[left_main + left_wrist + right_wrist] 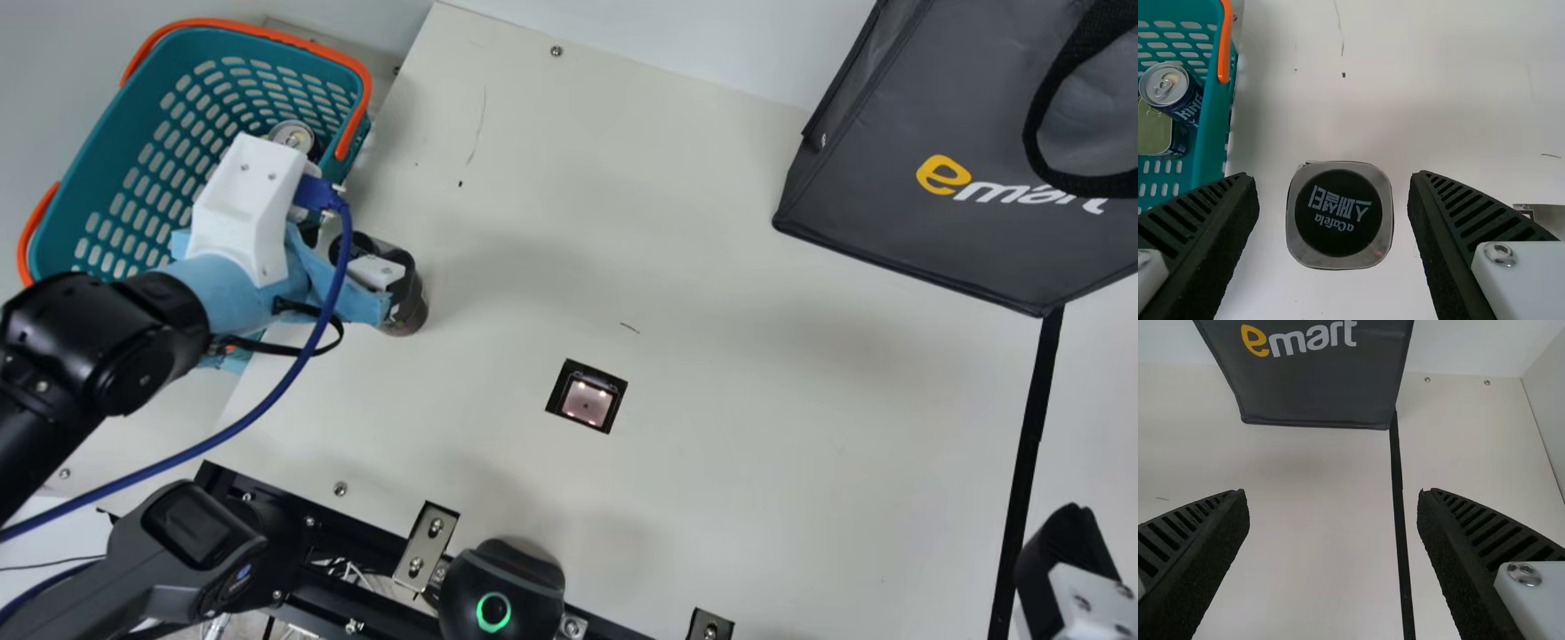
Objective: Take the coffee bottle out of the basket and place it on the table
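Note:
Beside the basket (107, 178), the dark coffee bottle (409, 298) stands on the table. My left gripper (366, 267) is over it. From the left wrist, my left gripper (1333, 187) is open, and the bottle's square-edged black cap (1338, 217) lies between its fingers with a gap on each side. The basket's teal wall (1213, 133) rises close by. At the table's right part is my right gripper (1071, 569); in its own wrist view the right gripper (1333, 500) is open with nothing between its fingers.
Inside the basket are a dark blue can (1185, 100) and a greenish tin (1153, 130). A grey shopping bag (960, 178) stands at the far right. A square scanner window (587, 397) sits in the tabletop; a black device (502, 591) is at the near edge.

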`<state>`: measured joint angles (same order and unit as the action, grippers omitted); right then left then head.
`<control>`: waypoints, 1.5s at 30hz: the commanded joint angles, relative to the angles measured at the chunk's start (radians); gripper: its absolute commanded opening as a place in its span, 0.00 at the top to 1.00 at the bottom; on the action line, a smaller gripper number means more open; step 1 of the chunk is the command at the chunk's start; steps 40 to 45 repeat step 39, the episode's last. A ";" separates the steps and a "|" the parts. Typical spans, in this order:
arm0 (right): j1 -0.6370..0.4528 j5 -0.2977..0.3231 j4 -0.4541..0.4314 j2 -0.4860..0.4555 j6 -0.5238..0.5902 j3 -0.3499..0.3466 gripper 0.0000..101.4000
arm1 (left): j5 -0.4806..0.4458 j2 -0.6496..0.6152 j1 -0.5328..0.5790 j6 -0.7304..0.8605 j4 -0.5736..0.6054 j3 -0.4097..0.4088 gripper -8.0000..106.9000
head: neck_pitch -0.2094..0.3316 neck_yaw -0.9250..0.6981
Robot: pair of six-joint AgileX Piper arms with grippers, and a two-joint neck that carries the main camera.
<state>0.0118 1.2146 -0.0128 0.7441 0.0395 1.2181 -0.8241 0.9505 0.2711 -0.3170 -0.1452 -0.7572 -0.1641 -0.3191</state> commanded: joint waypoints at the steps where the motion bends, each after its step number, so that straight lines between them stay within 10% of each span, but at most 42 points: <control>1: 0.000 0.000 0.000 0.000 0.000 0.000 0.10 | -0.003 0.003 0.001 0.000 -0.003 -0.006 0.15 | 0.026 -0.002; 45: 0.000 0.000 0.000 0.000 0.000 0.000 0.10 | -0.039 0.012 -0.053 0.031 0.004 -0.112 0.15 | 0.026 -0.002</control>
